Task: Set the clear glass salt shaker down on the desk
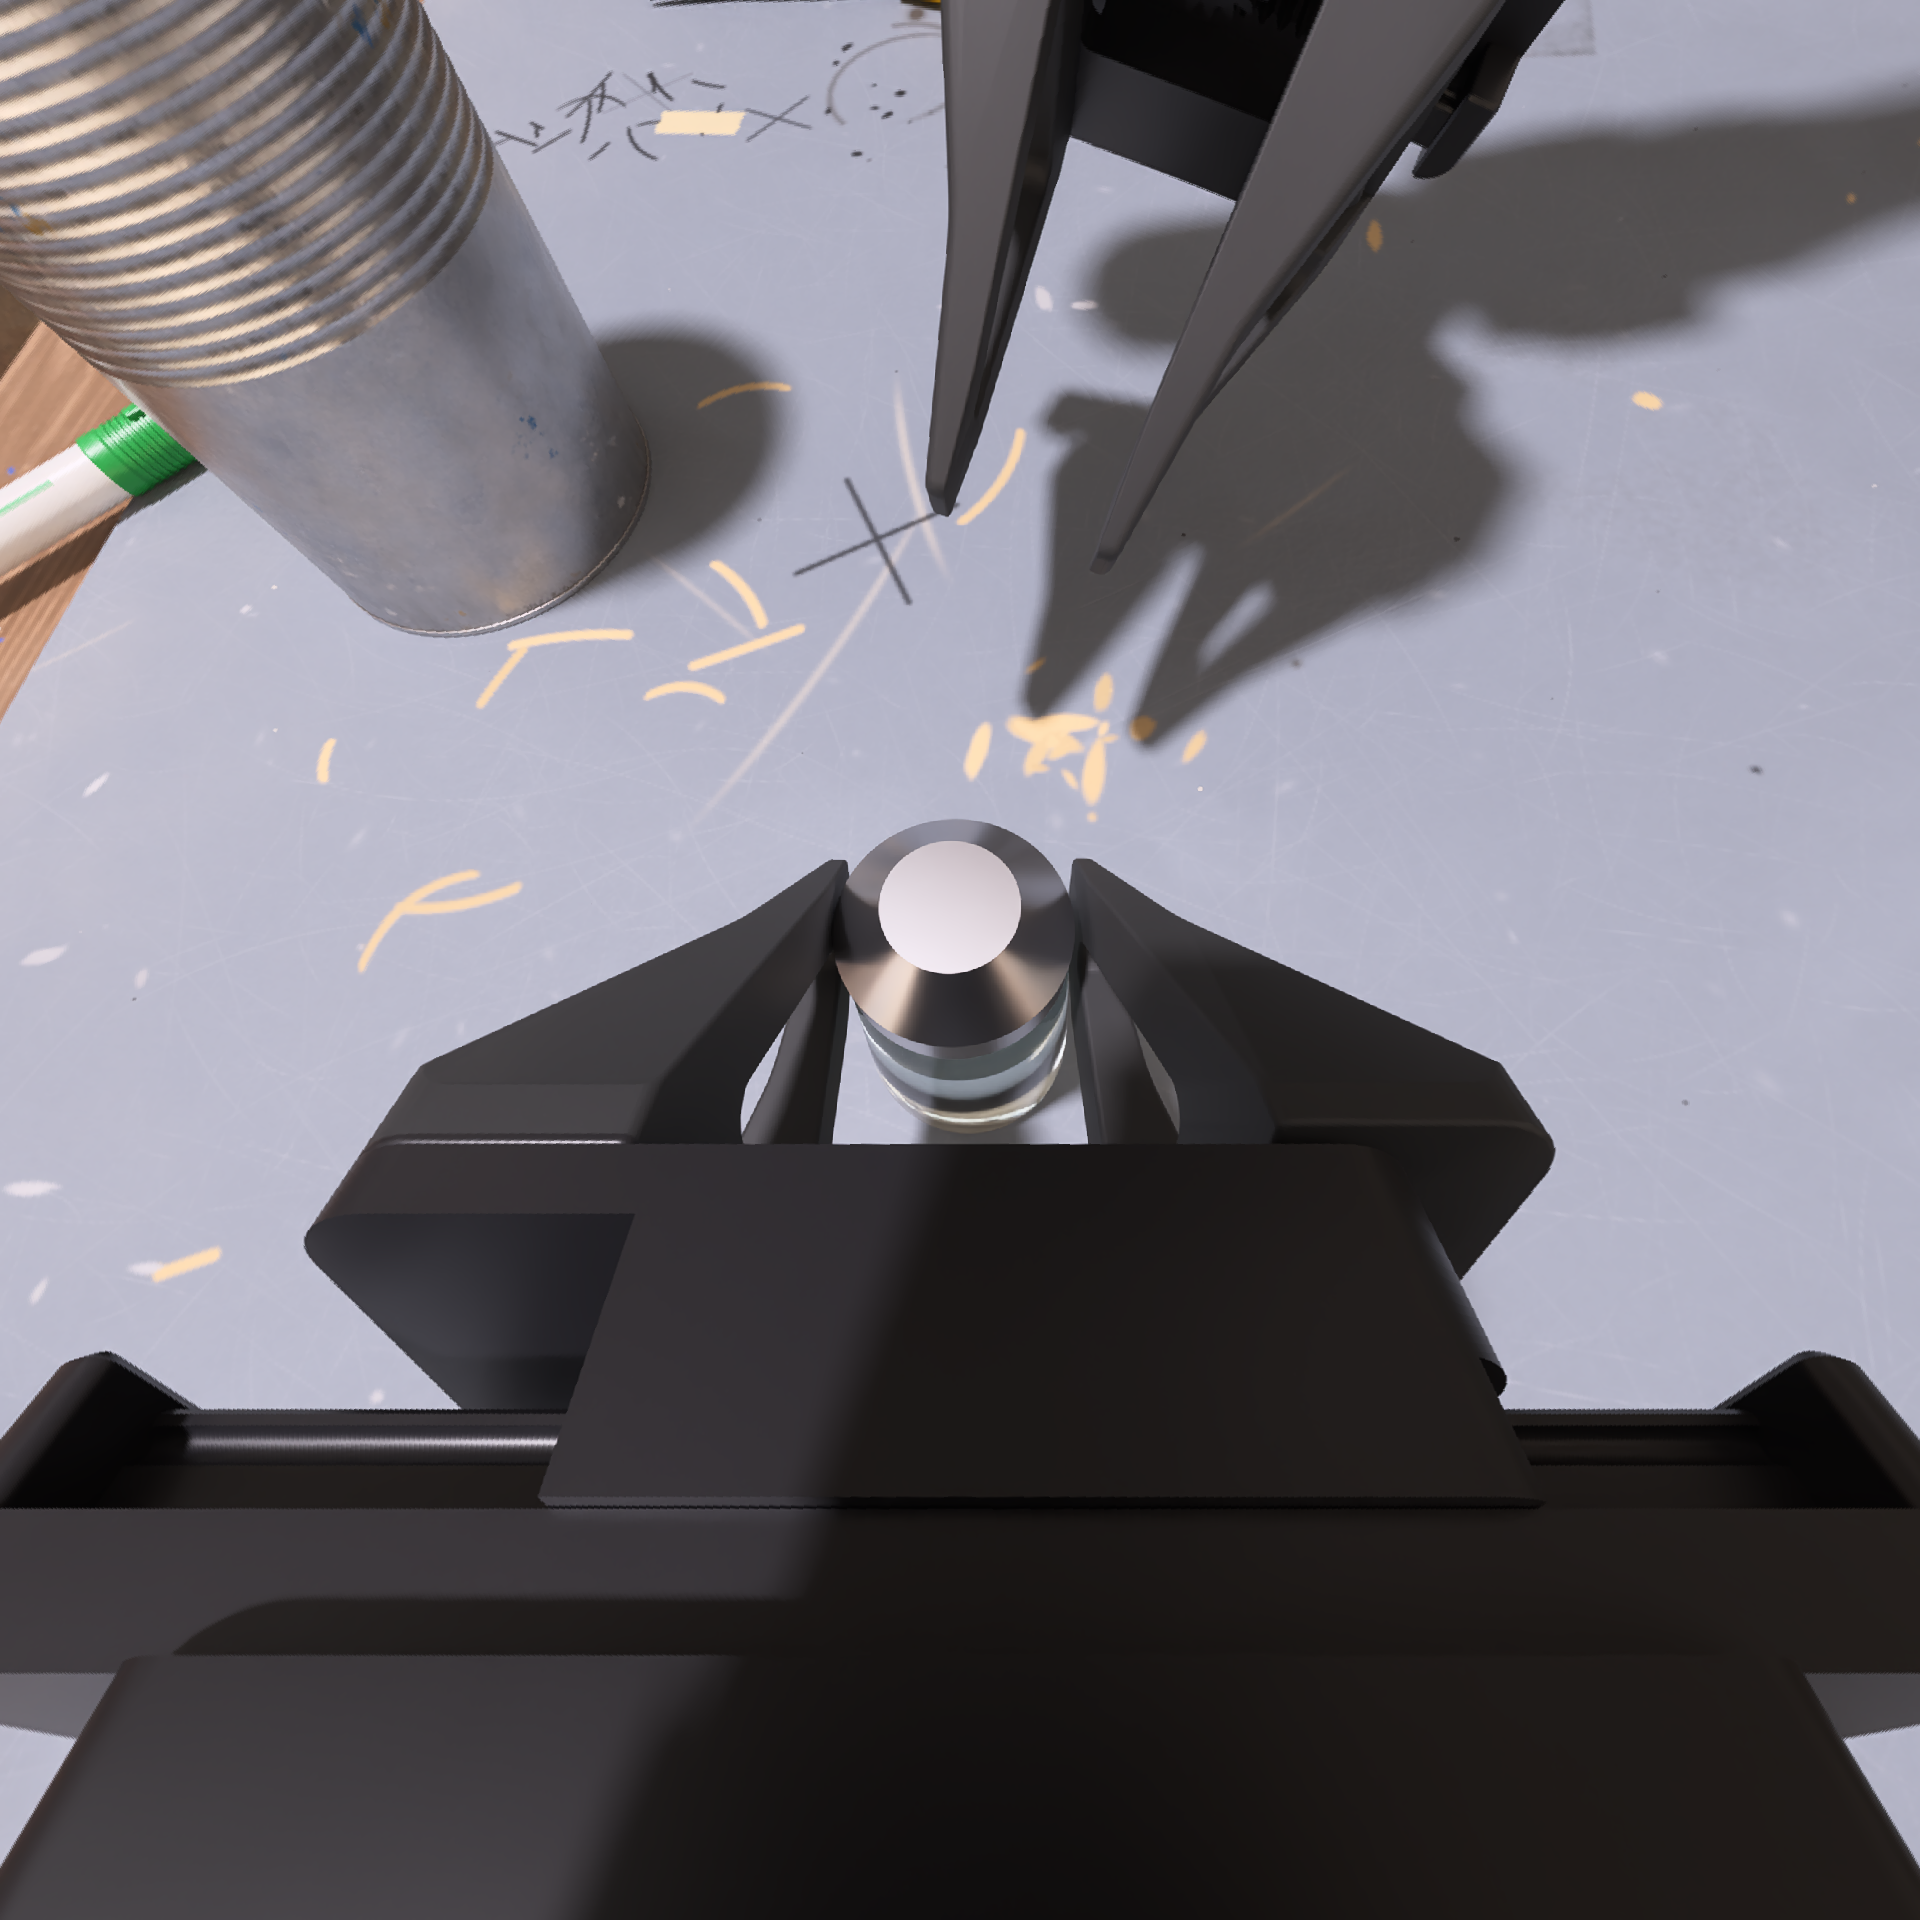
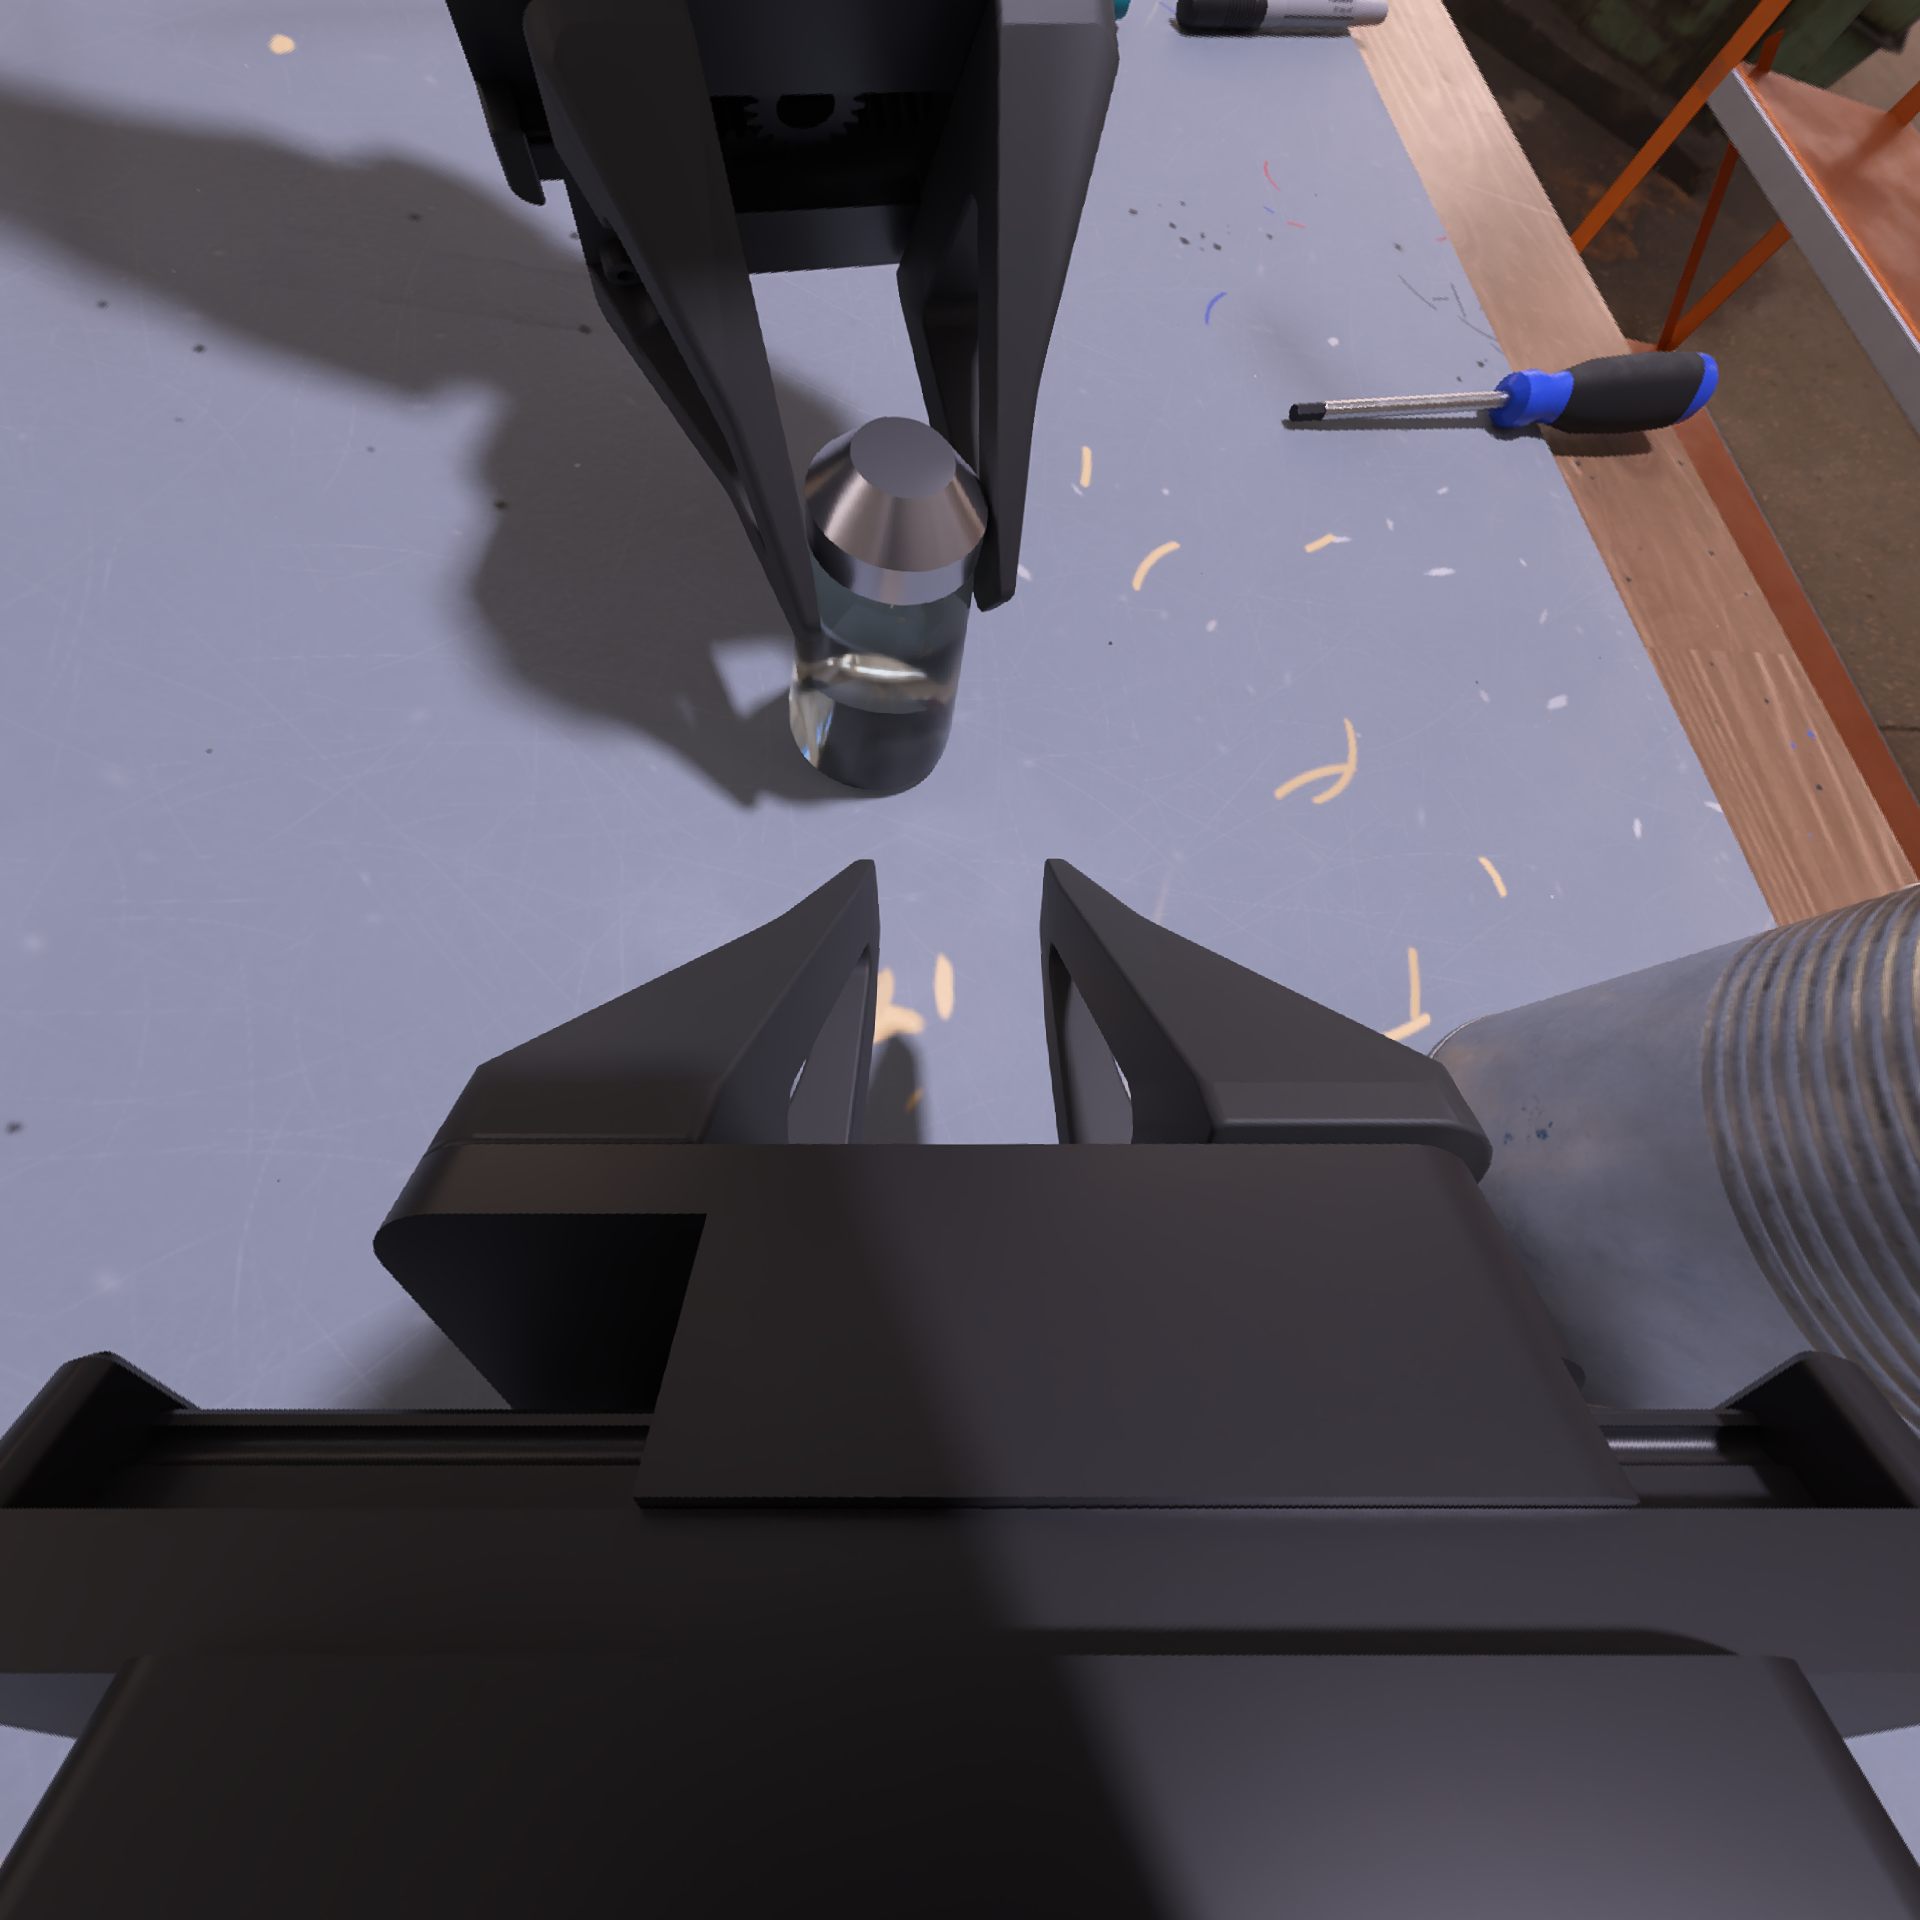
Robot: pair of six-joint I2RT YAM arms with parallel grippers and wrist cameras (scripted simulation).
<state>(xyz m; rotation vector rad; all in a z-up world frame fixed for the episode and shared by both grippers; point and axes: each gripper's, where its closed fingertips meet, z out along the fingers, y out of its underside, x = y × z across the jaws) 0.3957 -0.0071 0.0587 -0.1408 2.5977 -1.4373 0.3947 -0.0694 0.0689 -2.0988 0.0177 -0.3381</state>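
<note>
The clear glass salt shaker (image 1: 951, 920) with a conical metal cap stands upright between the fingers of my left gripper (image 1: 958, 871), which is shut on it just below the cap. In the right wrist view the shaker (image 2: 883, 717) hangs in the left gripper (image 2: 902, 623), with its base at or just above the grey desk (image 2: 312, 883); I cannot tell whether it touches. My right gripper (image 2: 958, 873) is open and empty, a short way in front of the shaker. It also shows in the left wrist view (image 1: 1023, 537), pointing down at the desk (image 1: 312, 935).
A ribbed metal can (image 1: 343, 343) stands to the left of the left gripper and shows close beside my right gripper (image 2: 1714, 1122). A green-and-white marker (image 1: 73, 478) lies behind the can. A blue-handled screwdriver (image 2: 1538, 400) lies at the wooden desk edge (image 2: 1662, 540).
</note>
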